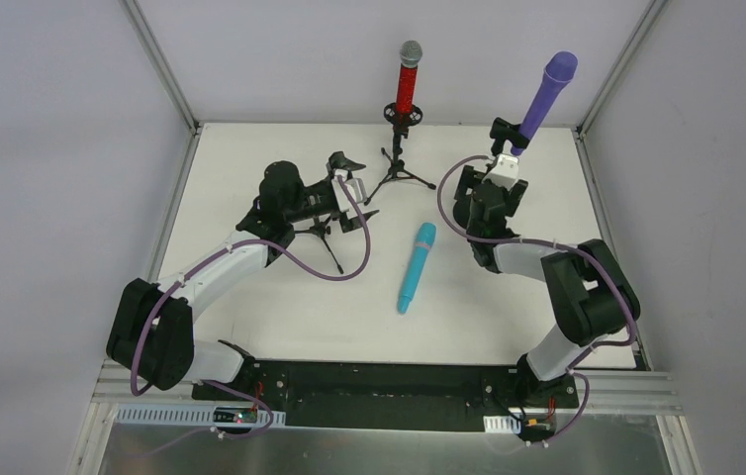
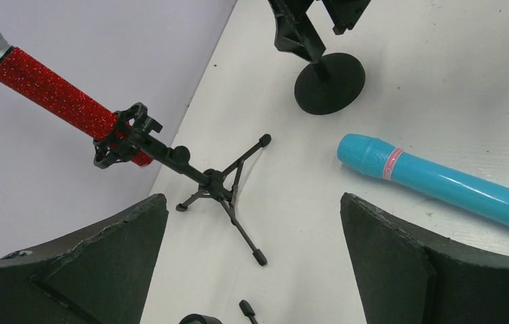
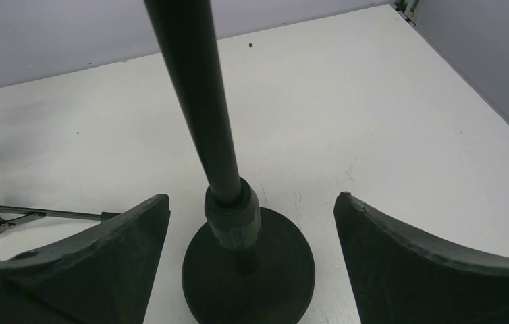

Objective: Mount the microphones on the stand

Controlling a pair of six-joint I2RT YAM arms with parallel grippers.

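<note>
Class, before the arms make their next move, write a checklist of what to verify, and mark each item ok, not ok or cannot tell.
1. Red microphone clipped in its tripod stand: ok.
2. Purple microphone in the clip of the round-base stand: ok.
3. Right claw open, straddling that stand: ok.
4. Left claw open, empty: ok.
5. Cyan microphone mounted: not ok, lies flat on the table.
6. Clip of the third stand free: ok.
</note>
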